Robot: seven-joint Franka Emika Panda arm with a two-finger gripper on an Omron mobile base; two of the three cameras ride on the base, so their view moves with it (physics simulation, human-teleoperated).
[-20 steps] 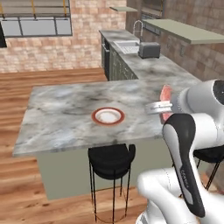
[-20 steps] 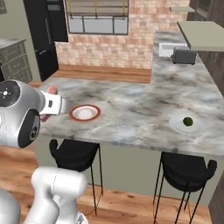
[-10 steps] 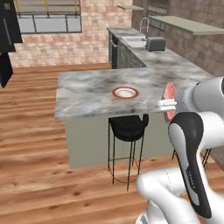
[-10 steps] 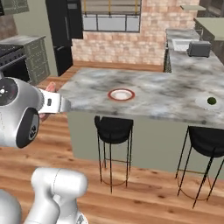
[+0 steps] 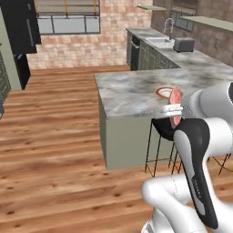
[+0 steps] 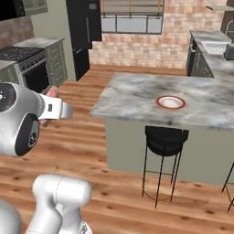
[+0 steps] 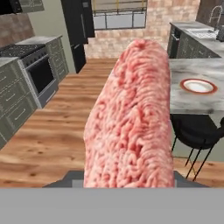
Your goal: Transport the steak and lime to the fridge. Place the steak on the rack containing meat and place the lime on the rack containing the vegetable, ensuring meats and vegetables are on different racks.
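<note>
Nearest you, the tool (image 5: 174, 109) grips the steak (image 7: 131, 118), held on edge in the air above the wooden floor (image 5: 59, 136). Beyond it, the counter (image 6: 137, 98) carries a red-rimmed plate (image 6: 170, 102). At the back, left of centre, stands the black fridge (image 6: 84, 32).

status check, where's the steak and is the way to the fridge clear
Gripper shut on steak, held on edge. Black fridge ahead, open wood floor between. Island counter off to the right.

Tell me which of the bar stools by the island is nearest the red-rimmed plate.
The black stool tucked under the island edge directly below the plate; the other stool sits further right, cut off at the frame edge.
</note>
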